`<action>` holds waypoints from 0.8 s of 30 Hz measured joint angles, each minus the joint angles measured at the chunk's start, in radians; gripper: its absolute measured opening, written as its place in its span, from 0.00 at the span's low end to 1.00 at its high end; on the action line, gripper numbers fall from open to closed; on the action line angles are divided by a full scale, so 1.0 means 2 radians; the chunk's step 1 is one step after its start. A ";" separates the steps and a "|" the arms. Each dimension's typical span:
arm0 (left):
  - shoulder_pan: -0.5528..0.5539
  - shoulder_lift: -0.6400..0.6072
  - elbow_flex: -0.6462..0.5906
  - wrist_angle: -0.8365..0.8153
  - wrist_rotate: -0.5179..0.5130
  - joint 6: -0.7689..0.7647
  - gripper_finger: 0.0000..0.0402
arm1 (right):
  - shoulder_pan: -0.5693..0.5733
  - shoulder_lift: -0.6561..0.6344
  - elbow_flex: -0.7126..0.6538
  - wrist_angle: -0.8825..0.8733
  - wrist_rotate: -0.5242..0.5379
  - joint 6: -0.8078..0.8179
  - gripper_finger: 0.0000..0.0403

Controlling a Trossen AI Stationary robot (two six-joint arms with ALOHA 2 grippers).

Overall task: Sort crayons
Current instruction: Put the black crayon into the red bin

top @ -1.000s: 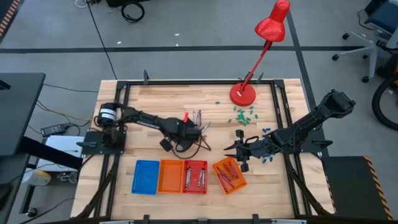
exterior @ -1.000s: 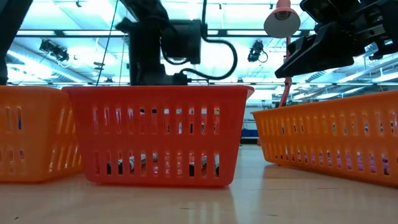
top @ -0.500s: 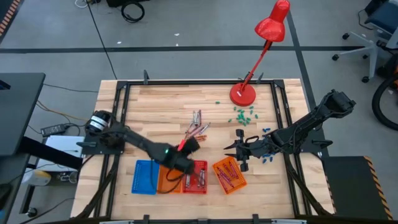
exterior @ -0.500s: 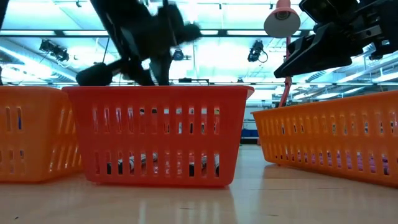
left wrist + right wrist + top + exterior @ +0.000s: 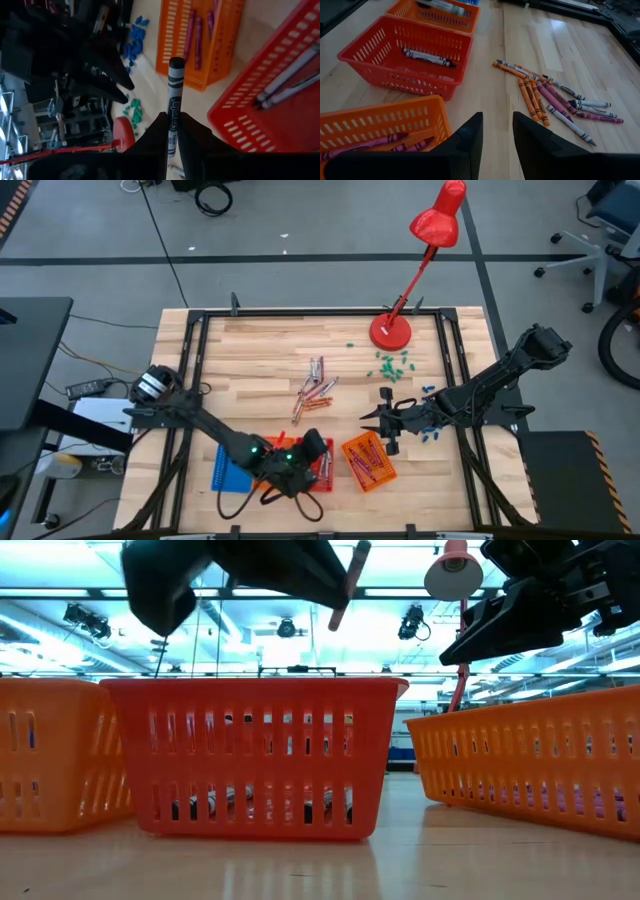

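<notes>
My left gripper (image 5: 312, 448) hovers over the red basket (image 5: 318, 467) near the front edge, shut on a crayon (image 5: 175, 85) with a dark banded wrapper. The low view shows that crayon (image 5: 347, 585) high above the basket's rim. The red basket holds grey crayons (image 5: 427, 56). A tilted orange basket (image 5: 370, 462) holds red-pink and purple ones. Loose crayons (image 5: 315, 388) lie in a heap on the table's middle. My right gripper (image 5: 496, 135) stands open above the table, just behind the orange basket, with nothing between its fingers. My left gripper pinches the crayon's near end (image 5: 172, 120) between its two fingers. The crayon runs on along the fingers and sticks out well past their tips. The fingers slant down toward the table's right. The crayon is lifted clear, tilted, above the baskets.
A blue basket (image 5: 232, 465) and a second orange one (image 5: 266, 452) stand left of the red basket. A red desk lamp (image 5: 392, 330) stands at the far right. Green bits (image 5: 390, 365) and blue bits (image 5: 432, 430) lie near my right arm.
My left gripper has swung from the loose crayon heap toward the table's near edge, over the row of baskets. It has carried the crayon along, risen a little, and tipped from pointing steeply down to nearer level.
</notes>
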 joint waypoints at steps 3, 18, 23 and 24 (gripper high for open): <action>-0.006 0.000 0.000 -0.004 0.000 -0.018 0.09 | 0.000 0.000 0.000 0.000 0.000 0.003 0.28; -0.028 0.001 0.000 -0.021 0.002 -0.159 0.09 | 0.000 0.000 0.000 0.000 0.000 0.008 0.28; -0.029 0.001 0.000 0.006 0.002 -0.200 0.09 | 0.000 0.000 0.000 0.000 0.000 0.009 0.28; -0.029 0.001 0.000 0.013 0.002 -0.223 0.09 | 0.000 0.000 0.000 0.000 0.000 0.010 0.28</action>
